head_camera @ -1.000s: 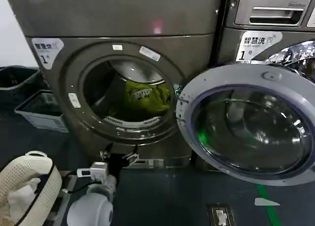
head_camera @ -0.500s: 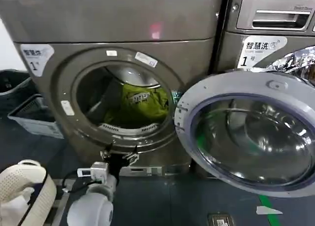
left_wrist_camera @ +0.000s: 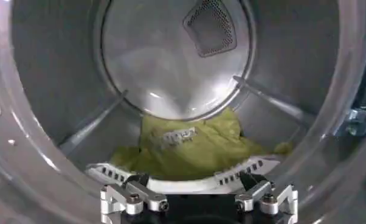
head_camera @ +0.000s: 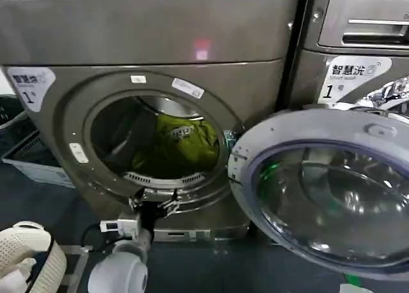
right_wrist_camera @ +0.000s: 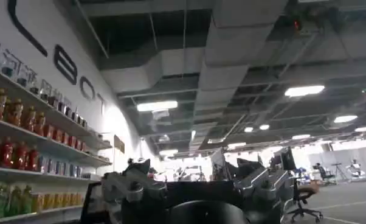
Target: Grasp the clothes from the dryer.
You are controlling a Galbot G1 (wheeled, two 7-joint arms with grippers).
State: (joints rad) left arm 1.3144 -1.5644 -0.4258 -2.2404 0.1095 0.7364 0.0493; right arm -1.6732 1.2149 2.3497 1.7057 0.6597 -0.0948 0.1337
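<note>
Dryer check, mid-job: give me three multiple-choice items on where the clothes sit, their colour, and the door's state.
1. Where are the clothes?
A. inside the drum, low at the back
B. on the floor
C. in the left gripper

2. What colour are they?
A. red
B. yellow-green
C. white

3. The dryer door is:
A. shut
B. removed
C. swung open

Answers: 1 A, they lie in the drum beyond the left gripper, which is at the porthole lip. 2 B, olive-yellow fabric with a pale patch. 3 C, the door hangs open beside the porthole.
</note>
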